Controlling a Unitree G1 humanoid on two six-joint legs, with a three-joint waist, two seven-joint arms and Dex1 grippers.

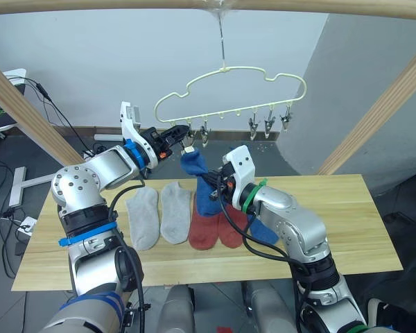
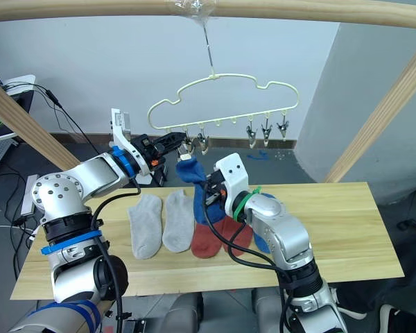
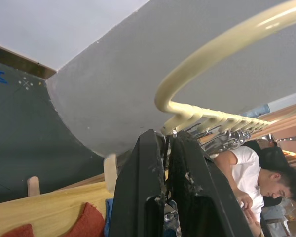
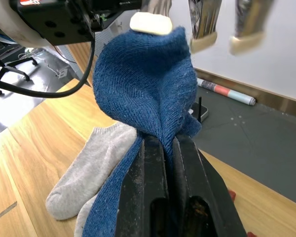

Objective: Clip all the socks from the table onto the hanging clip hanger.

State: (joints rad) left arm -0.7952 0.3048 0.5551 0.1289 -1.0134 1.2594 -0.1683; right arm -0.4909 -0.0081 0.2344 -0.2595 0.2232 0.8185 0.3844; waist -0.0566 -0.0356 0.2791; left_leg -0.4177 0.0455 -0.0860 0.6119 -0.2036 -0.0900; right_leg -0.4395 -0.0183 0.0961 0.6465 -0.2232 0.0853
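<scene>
The pale yellow clip hanger (image 1: 229, 90) hangs from the wooden top pole, with metal clips along its lower wire. My left gripper (image 1: 182, 139) is shut on the leftmost clip (image 1: 189, 143), pinching its handles (image 3: 168, 143). Just below it my right gripper (image 1: 211, 182) is shut on a blue sock (image 1: 194, 166) and holds it up, the sock's top edge touching that clip's pale pad (image 4: 150, 23). On the table (image 1: 333, 222) lie two grey socks (image 1: 143, 215) (image 1: 174, 208) and two rust red socks (image 1: 204, 225) side by side. Another blue sock (image 1: 263, 232) lies partly hidden under my right arm.
Slanted wooden frame poles stand at the left (image 1: 28, 114) and right (image 1: 381, 118), with a cross pole (image 1: 125, 4) overhead. Several free clips (image 1: 269, 125) hang at the hanger's right end. A person (image 3: 251, 173) sits beyond the frame. The table's right third is bare wood.
</scene>
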